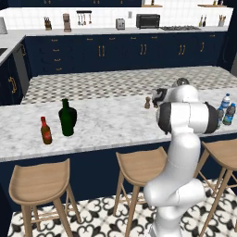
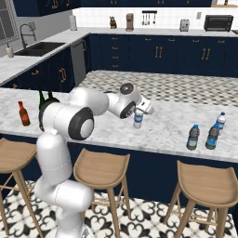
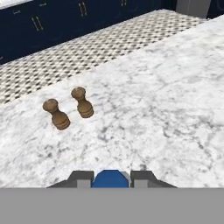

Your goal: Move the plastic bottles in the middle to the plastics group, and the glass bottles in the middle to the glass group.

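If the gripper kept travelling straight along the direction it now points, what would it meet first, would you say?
Probably the marble countertop: the gripper, shut on a blue-capped water bottle, looks down at bare marble. The two pepper shakers stand off to one side.

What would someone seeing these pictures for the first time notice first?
The big white arm, bent over the marble counter, its gripper shut on a small water bottle in the middle of the counter. Then the bottle clusters at either end: two tall dark bottles with a red-capped sauce bottle at the left, blue-labelled water bottles at the right. Two brown pepper shakers stand just beyond the gripper.
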{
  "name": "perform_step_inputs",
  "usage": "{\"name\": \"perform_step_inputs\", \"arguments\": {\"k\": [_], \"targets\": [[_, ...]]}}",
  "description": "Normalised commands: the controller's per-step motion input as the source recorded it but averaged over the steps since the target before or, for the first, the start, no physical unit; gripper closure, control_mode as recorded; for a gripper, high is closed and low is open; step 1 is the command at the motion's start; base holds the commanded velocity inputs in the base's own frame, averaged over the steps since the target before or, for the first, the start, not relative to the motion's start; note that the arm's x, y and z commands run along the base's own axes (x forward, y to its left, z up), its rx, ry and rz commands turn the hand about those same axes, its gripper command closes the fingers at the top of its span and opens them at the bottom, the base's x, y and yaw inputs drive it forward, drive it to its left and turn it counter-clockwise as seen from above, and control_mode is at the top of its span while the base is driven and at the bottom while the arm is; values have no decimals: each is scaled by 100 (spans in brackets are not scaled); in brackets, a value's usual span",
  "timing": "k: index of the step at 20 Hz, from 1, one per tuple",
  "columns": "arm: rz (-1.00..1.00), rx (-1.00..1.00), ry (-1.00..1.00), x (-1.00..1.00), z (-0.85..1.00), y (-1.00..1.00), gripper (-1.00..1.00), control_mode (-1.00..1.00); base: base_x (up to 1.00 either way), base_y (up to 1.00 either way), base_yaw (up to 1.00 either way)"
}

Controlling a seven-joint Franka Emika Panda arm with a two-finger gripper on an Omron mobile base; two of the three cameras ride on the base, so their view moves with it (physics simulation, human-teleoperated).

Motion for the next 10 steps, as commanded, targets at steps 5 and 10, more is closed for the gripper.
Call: {"name": "perform_step_inputs", "arguments": {"k": [5,10], "targets": [[-36,0,0,-49,3,-58,100,-100,0,0,0],[-37,0,0,-20,15,-29,100,-100,0,0,0]]}}
